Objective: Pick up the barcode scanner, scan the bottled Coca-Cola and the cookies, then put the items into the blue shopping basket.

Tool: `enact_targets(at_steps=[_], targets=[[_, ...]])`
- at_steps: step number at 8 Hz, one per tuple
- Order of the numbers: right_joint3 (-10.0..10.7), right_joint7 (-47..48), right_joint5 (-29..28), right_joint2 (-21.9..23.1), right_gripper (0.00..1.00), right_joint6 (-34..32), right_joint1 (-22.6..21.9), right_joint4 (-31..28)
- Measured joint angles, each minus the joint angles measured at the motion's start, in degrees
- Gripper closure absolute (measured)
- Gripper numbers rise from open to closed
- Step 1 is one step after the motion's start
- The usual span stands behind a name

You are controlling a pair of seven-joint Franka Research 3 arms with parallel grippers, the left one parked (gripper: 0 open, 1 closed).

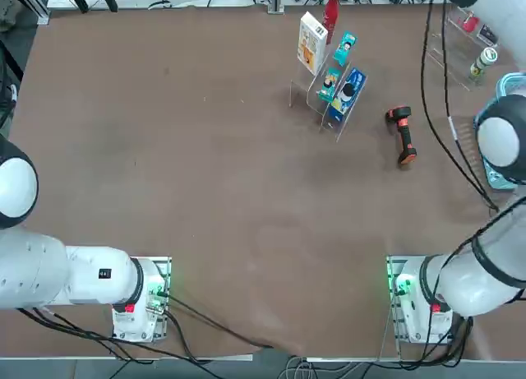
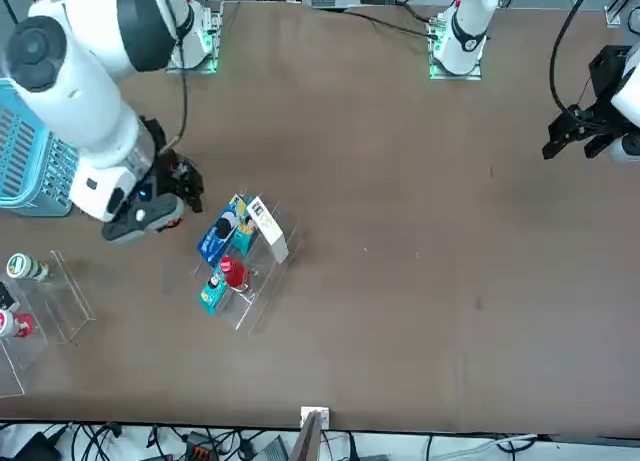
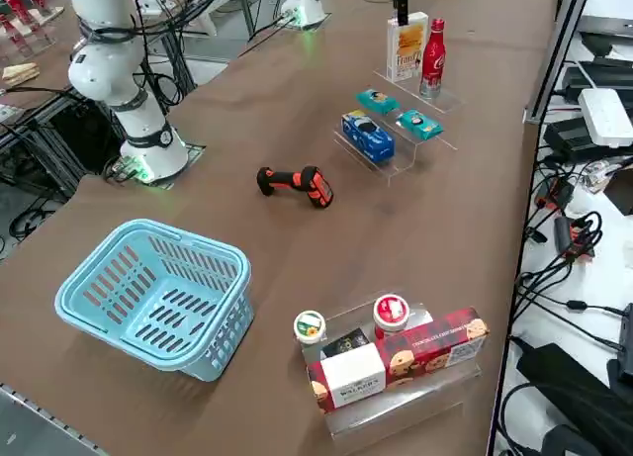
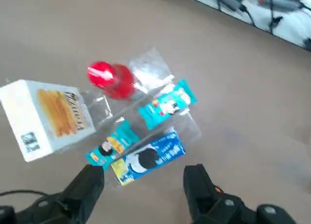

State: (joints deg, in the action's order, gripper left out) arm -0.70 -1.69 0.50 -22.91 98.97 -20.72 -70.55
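The right hand (image 4: 144, 179) is wide open, with nothing between its fingers. In the front view it hangs over the counter (image 2: 400, 231), on the basket side of the packets.

Taking twelve o'clock as straight away from the robot, the barcode scanner (image 1: 403, 136) lies loose on the counter, its length running roughly twelve to six. Reaching for the clear stand with the packets looks like the step in hand. The fingers would best straddle the scanner's slim shaft from three and nine o'clock, come down level and close between the bulky ends. A grip on either end could let it roll or swivel, and the scanning end must stay uncovered.

From the scanner, the bottled Coca-Cola (image 1: 331, 14) stands upright toward eleven o'clock, and a white snack box is nearer ten. The blue shopping basket (image 3: 224, 329) sits toward three.

The right side view shows the whole basket and the scanner unobstructed; the top view has the arm (image 1: 503, 137) across the basket. Only the side view shows in full the long red box (image 3: 430, 352). The wrist view gives just an orange sliver beside one finger, probably the scanner, so alignment is hard to judge there.
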Motion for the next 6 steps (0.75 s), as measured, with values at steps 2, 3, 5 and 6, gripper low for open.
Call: enact_targets(at_steps=[2, 3, 5, 6], targets=[[0.0, -0.02, 0.03, -5.26, 0.0, -0.05, -2.03, 5.84], [0.0, -0.03, 0.03, -7.59, 0.0, 0.21, -2.61, 8.19], [0.03, -0.13, 0.03, -10.51, 0.0, 1.25, -2.94, 10.58], [0.08, -0.28, 0.03, -11.24, 0.0, 1.67, -2.94, 10.86]])
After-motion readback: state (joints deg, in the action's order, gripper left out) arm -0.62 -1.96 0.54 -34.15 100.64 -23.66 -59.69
